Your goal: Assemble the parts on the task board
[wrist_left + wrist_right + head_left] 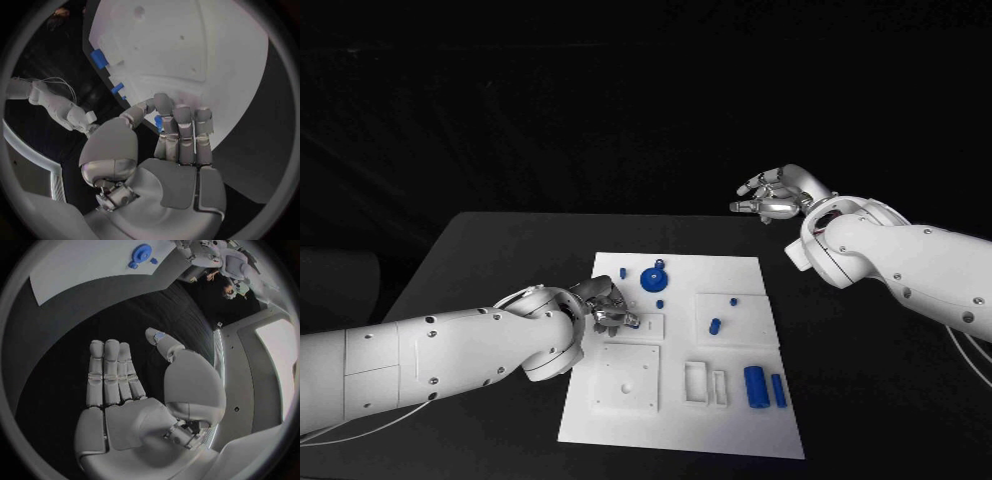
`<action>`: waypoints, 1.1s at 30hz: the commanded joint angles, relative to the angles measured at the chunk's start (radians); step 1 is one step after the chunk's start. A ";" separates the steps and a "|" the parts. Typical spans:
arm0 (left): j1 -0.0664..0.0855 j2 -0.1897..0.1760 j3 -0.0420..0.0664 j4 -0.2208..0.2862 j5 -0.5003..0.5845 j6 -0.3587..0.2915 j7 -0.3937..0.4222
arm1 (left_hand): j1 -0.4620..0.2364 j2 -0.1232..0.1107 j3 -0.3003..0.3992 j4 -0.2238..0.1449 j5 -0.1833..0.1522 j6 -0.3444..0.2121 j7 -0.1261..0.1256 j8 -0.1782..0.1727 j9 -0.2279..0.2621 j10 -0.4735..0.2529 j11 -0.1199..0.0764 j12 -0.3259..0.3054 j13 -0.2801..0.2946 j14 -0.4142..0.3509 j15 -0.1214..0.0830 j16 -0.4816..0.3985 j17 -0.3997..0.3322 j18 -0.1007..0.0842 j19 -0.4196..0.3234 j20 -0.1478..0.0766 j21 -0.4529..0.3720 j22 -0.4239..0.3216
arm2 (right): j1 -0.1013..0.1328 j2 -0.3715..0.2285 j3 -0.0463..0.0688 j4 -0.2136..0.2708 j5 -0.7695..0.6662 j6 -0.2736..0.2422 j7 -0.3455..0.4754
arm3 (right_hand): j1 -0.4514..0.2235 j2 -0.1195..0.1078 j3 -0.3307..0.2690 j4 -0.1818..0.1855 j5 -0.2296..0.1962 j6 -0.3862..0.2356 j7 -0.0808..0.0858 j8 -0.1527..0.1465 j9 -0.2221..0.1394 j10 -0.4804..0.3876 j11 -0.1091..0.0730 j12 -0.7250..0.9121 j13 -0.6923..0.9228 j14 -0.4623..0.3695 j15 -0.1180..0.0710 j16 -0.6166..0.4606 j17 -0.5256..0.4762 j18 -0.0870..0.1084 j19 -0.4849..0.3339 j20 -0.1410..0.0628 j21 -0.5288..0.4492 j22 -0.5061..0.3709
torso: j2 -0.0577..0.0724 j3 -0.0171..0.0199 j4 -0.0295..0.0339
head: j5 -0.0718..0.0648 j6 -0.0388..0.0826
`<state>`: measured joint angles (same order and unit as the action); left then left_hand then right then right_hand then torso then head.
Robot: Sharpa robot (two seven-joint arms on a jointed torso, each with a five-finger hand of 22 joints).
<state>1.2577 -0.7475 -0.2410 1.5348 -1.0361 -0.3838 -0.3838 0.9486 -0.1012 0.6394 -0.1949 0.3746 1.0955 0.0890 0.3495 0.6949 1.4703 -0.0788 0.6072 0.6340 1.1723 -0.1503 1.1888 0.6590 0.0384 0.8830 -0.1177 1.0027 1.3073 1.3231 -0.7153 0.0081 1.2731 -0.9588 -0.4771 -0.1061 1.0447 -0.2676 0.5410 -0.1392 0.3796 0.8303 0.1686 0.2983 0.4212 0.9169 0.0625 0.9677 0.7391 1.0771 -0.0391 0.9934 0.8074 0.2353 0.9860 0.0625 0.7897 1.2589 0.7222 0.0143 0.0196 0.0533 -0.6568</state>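
You are pinching a small blue part (159, 121) in your left hand (600, 305) over the task board's (733, 420) left edge, so be lowering it squarely, while your right hand (776, 193) is hovering spread and empty beyond the board.

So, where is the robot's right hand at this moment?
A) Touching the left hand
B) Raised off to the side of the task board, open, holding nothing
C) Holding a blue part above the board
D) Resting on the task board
B: the right hand is beyond the far right corner of the task board, fingers apart and nothing in it; its own wrist view shows an open palm over the black table.
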 commanded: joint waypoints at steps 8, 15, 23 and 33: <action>-0.003 0.004 0.000 -0.004 0.006 0.020 -0.002 | 0.010 0.002 0.002 0.002 -0.008 0.137 -0.086 -0.007 0.109 -0.025 -0.022 0.006 -0.003 -0.001 -0.008 0.005 -0.003 -0.012 -0.001 -0.134 0.006 0.006 | 0.001 0.001 0.000 0.002 0.001 0.013 0.005 | -0.002 0.008 -0.004 0.000 0.007 0.000 0.006 0.004 0.001 -0.007 0.002 0.005 -0.003 -0.005 0.000 0.005 -0.002 0.026 0.004 0.002 -0.005 0.001 | 0.000 0.0003 0.0000 | 0.000 -0.002; -0.003 0.005 0.000 -0.002 0.003 0.030 -0.002 | 0.010 -0.001 0.001 0.002 -0.011 0.138 -0.086 -0.008 0.109 -0.025 -0.022 0.007 -0.003 -0.001 -0.008 0.006 -0.005 -0.012 -0.002 -0.134 0.007 0.006 | 0.001 0.001 0.000 0.005 0.002 0.014 0.005 | -0.003 0.009 -0.005 0.000 0.008 0.000 0.006 0.005 0.001 -0.008 0.002 0.006 -0.004 -0.005 0.000 0.005 -0.003 0.026 0.004 0.002 -0.006 0.001 | 0.000 -0.0001 0.0003 | 0.001 -0.004; -0.004 0.006 0.000 0.006 0.001 0.041 0.004 | 0.012 -0.010 -0.012 0.004 -0.022 0.167 -0.096 0.004 0.119 -0.007 -0.028 0.043 0.007 0.012 -0.012 0.038 -0.002 -0.009 0.005 -0.137 0.025 0.007 | 0.001 0.002 0.000 0.001 0.004 0.019 0.002 | -0.007 0.009 -0.005 0.005 0.021 0.001 0.006 0.005 0.001 -0.009 0.002 0.009 -0.009 -0.006 0.000 0.007 -0.005 0.026 0.005 0.002 -0.008 0.003 | 0.000 -0.0002 -0.0001 | 0.002 -0.005; -0.004 0.010 0.000 0.007 -0.003 0.057 0.006 | -0.009 0.016 -0.024 0.005 0.001 0.190 -0.110 0.040 0.143 -0.016 -0.038 0.134 0.036 0.011 -0.021 0.108 0.000 -0.003 0.003 -0.144 0.060 0.008 | 0.001 0.007 0.000 -0.003 0.008 0.022 0.002 | -0.009 0.010 -0.008 0.007 0.064 0.000 0.006 0.006 0.001 -0.013 0.002 0.020 -0.023 -0.008 0.000 0.012 -0.012 0.026 0.008 0.001 -0.014 0.008 | 0.000 0.0002 -0.0002 | 0.003 -0.007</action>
<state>1.2560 -0.7441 -0.2405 1.5351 -1.0379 -0.3592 -0.3862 0.9347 -0.0982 0.6190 -0.1853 0.3731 1.0990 0.0856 0.3841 0.8114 1.4778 -0.0935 0.7383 0.6690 1.1776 -0.1589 1.2944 0.6597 0.0383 0.8830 -0.1177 1.0602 1.3078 1.3231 -0.7090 0.0079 1.2709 -0.9540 -0.4702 -0.1071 1.0389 -0.2618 0.5355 -0.1337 0.4405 0.8292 0.1666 0.2982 0.4210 0.9110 0.0640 0.9841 0.7172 1.0771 -0.0390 1.0000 0.7961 0.2416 0.9861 0.0627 0.7784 1.2667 0.7222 0.0143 0.0196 0.0553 -0.6626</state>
